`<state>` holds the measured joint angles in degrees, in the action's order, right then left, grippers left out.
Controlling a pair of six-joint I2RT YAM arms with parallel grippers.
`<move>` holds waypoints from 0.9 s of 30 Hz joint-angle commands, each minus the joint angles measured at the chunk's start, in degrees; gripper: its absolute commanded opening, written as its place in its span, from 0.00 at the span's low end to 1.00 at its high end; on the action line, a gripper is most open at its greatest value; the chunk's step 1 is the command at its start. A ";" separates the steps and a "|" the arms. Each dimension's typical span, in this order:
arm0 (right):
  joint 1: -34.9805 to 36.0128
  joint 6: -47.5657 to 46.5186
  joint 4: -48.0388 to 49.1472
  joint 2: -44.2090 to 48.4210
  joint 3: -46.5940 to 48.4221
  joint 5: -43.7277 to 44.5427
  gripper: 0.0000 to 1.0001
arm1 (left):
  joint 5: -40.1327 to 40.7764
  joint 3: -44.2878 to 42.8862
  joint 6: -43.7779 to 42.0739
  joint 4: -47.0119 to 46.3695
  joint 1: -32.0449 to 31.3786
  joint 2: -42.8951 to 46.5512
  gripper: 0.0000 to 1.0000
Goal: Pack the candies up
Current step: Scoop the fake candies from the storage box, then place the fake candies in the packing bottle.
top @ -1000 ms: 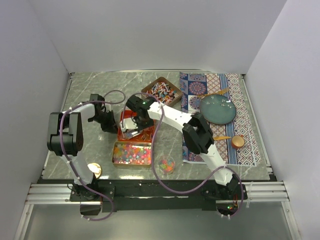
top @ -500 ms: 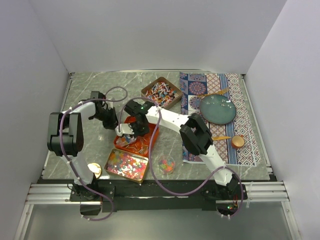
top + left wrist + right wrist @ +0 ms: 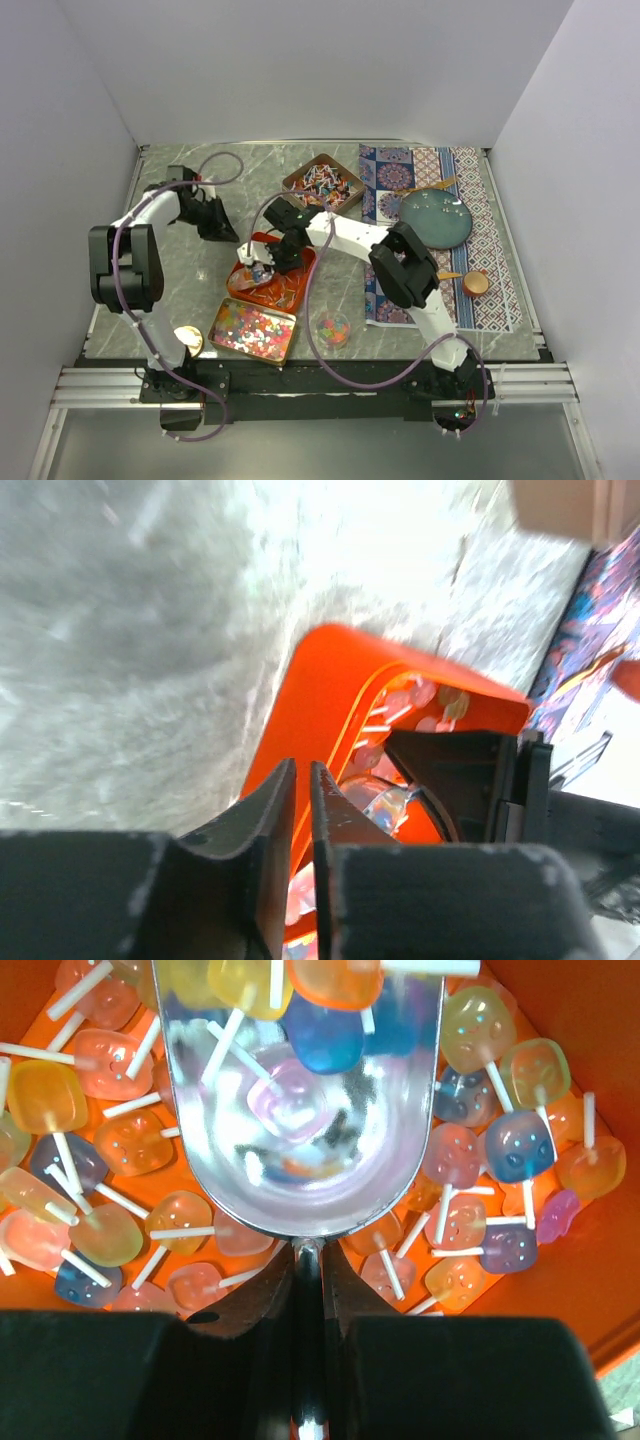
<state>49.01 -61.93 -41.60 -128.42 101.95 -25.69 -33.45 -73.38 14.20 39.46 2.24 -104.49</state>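
Observation:
The orange tray [image 3: 285,285] holds many translucent lollipop candies [image 3: 105,1235] in several colours. My right gripper [image 3: 272,258] is above it, shut on the handle of a silver scoop [image 3: 300,1140]; in the right wrist view my right gripper [image 3: 308,1255] holds the scoop bowl low over the tray, with several lollipops in it. A tin of bead-like multicoloured candies [image 3: 252,330] lies in front of the tray. A brown box of wrapped candies [image 3: 323,185] stands behind it. My left gripper [image 3: 215,222] is left of the tray, apart from it, jaws together and empty [image 3: 302,775].
A small glass bowl [image 3: 332,328] with a few candies sits near the front. A patterned mat [image 3: 500,190] at the right carries a teal plate [image 3: 437,218], a gold spoon [image 3: 440,185] and an orange cup [image 3: 476,283]. A gold round lid [image 3: 187,340] lies at front left.
The orange tray has turned and slid forward, pushing the bead tin askew toward the front. My left gripper has pulled back up and left from the tray. The right gripper stays over the tray with the scoop.

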 commanded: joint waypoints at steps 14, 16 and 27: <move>-5.24 0.06 -2.25 18.90 -4.72 -1.38 0.00 | -3.37 -13.37 -0.84 1.15 5.84 4.81 0.38; -5.51 0.58 -2.08 22.94 -6.93 -1.90 0.00 | -4.07 -12.84 -0.05 0.53 6.72 5.26 0.38; -6.91 -3.87 -3.74 41.22 -28.64 3.61 0.00 | -5.39 -11.17 0.83 -1.49 8.48 6.58 0.39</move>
<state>42.33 -60.31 -43.11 -93.91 78.83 -26.98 -36.71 -84.75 14.50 40.16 10.92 -100.55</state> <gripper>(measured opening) 0.173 0.387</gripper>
